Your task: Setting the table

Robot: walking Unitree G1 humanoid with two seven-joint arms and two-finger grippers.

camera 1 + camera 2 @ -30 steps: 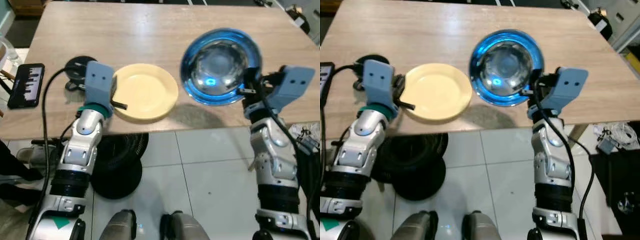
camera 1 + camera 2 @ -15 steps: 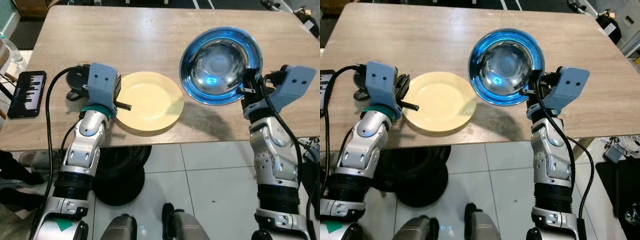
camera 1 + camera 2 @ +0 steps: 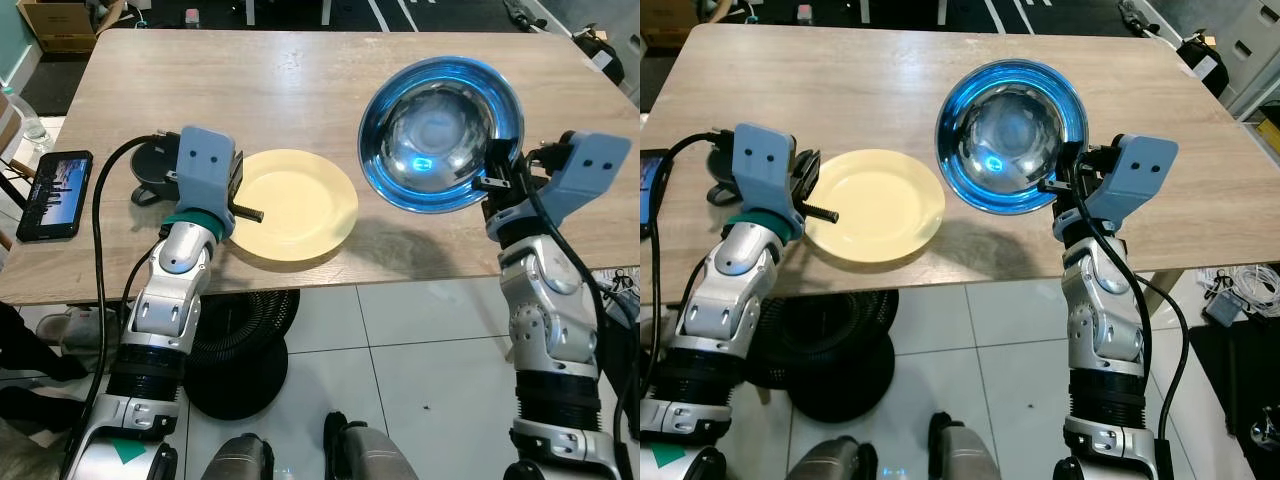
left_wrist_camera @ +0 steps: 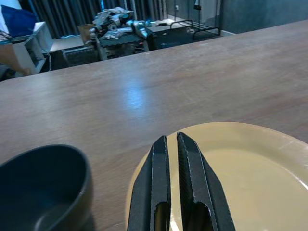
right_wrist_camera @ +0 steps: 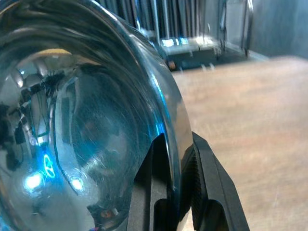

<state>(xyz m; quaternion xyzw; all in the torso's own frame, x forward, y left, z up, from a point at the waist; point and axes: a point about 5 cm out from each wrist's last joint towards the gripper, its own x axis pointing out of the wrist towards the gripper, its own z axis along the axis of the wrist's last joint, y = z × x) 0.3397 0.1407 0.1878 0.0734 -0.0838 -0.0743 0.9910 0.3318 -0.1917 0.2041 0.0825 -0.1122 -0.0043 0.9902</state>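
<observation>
My left gripper (image 3: 240, 207) is shut on nothing, just above the near-left rim of a pale yellow plate (image 3: 300, 203), which lies flat on the wooden table (image 3: 300, 80) near its front edge. In the left wrist view the two black fingers (image 4: 190, 163) are closed above the plate's (image 4: 250, 173) edge. My right gripper (image 3: 494, 180) is shut on the rim of a shiny blue metal bowl (image 3: 440, 130). That bowl is held up and tilted, its inside facing me, above the table's right half. The right wrist view shows its rim (image 5: 168, 110) between the fingers.
A small black mug (image 3: 152, 167) sits just left of the left gripper, also seen in the left wrist view (image 4: 43, 187). A phone (image 3: 55, 193) lies at the table's left edge. The table's front edge runs just beneath both grippers; tiled floor is below.
The whole view has shifted, so the camera moved and more of the table's far side shows. The right gripper keeps its hold on the bowl.
</observation>
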